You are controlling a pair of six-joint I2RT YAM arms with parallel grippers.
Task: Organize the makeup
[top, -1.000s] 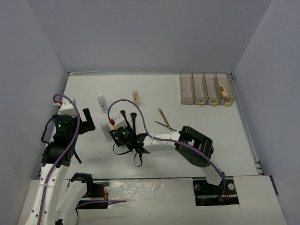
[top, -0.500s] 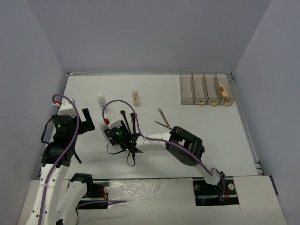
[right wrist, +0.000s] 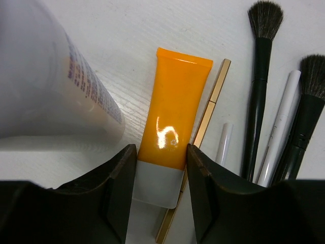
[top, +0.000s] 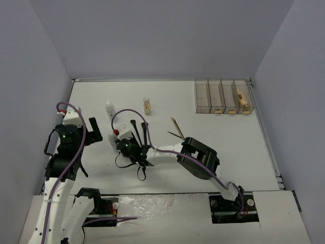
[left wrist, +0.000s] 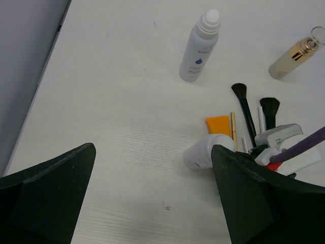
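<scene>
The right gripper (right wrist: pixel 161 152) is down on the table (right wrist: pixel 127 30) with a finger on either side of the orange tube (right wrist: pixel 175 107), one at each flank of its whitish cap end. The gap between them is barely wider than the tube. They look to be touching it, but I cannot tell from the wrist view whether they actually press on it. The tube lies flat, its crimped end pointing away from the hand. Just outside one finger a white bottle (right wrist: pixel 45 86) stands upright. Just outside the other a gold pencil (right wrist: pixel 210 107) lies along the tube, with two white pencils (right wrist: pixel 282 127) and two black brushes (right wrist: pixel 259 91) beyond it.

The left gripper (left wrist: pixel 152 148) hangs above the table with its fingers spread wide and nothing between them. Ahead of it stands a second white bottle (left wrist: pixel 199 48) — and further off to its right, a glass bottle (left wrist: pixel 294 53) of tan liquid.
</scene>
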